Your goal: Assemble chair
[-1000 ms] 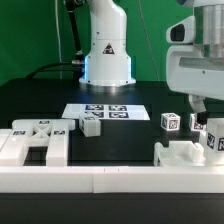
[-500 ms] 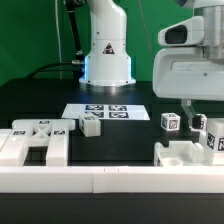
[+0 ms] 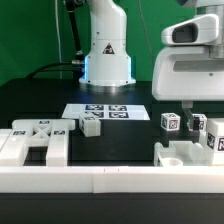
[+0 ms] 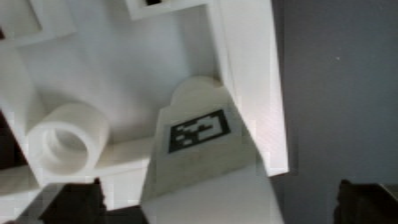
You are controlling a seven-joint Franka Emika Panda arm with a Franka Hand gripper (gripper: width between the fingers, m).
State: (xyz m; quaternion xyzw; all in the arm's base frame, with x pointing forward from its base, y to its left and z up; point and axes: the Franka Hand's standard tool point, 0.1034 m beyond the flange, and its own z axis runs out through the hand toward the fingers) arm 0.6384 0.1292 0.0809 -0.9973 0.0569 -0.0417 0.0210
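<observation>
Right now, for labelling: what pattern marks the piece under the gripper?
Black-and-white square tag, wrist view best.

The marker board (image 3: 106, 112) lies in front of my base (image 3: 108, 55). Just before the board sits a small chair block (image 3: 91, 125). Off the board on the exterior view's left lies a large chair part (image 3: 35, 142). On the exterior view's right stand two tagged cubes (image 3: 170, 122), with my gripper (image 3: 196, 108) above them. A slotted chair piece (image 3: 185, 155) lies before those cubes. The border wall (image 3: 110, 182) runs nearest.
</observation>
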